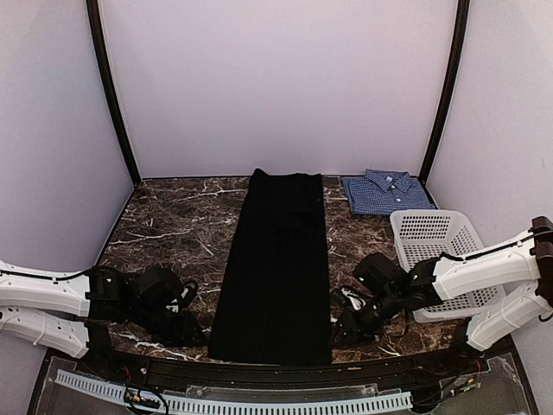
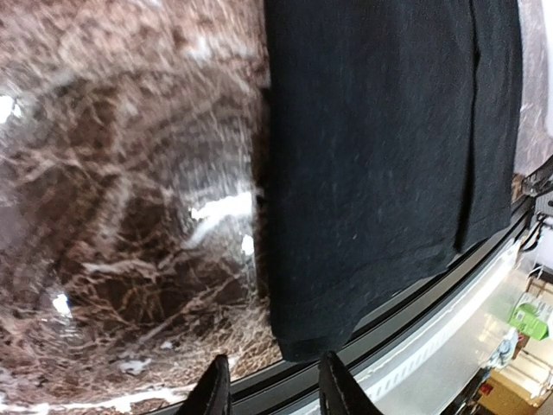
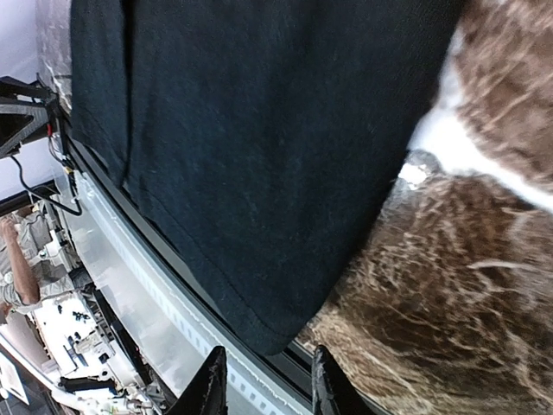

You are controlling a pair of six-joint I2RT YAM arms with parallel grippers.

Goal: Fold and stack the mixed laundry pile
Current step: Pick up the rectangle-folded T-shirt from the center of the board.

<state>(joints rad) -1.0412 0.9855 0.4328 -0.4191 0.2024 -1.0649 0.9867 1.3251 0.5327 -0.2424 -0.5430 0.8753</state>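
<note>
A long plain black garment (image 1: 276,268) lies flat down the middle of the marble table, its near hem at the front edge. A folded blue-and-white checked shirt (image 1: 384,192) rests at the back right. My left gripper (image 1: 194,328) sits low by the garment's near left corner. In the left wrist view the gripper (image 2: 270,367) has its jaws partly apart, the black garment's corner (image 2: 320,341) just ahead of the tips and nothing between them. My right gripper (image 1: 346,324) is by the near right corner. In its wrist view the gripper (image 3: 263,359) also stands apart, the black hem corner (image 3: 276,333) just ahead.
A white perforated basket (image 1: 436,251) stands at the right, beside the right arm. A black rail (image 1: 276,367) runs along the table's front edge just under both grippers. Pale walls enclose the table on three sides.
</note>
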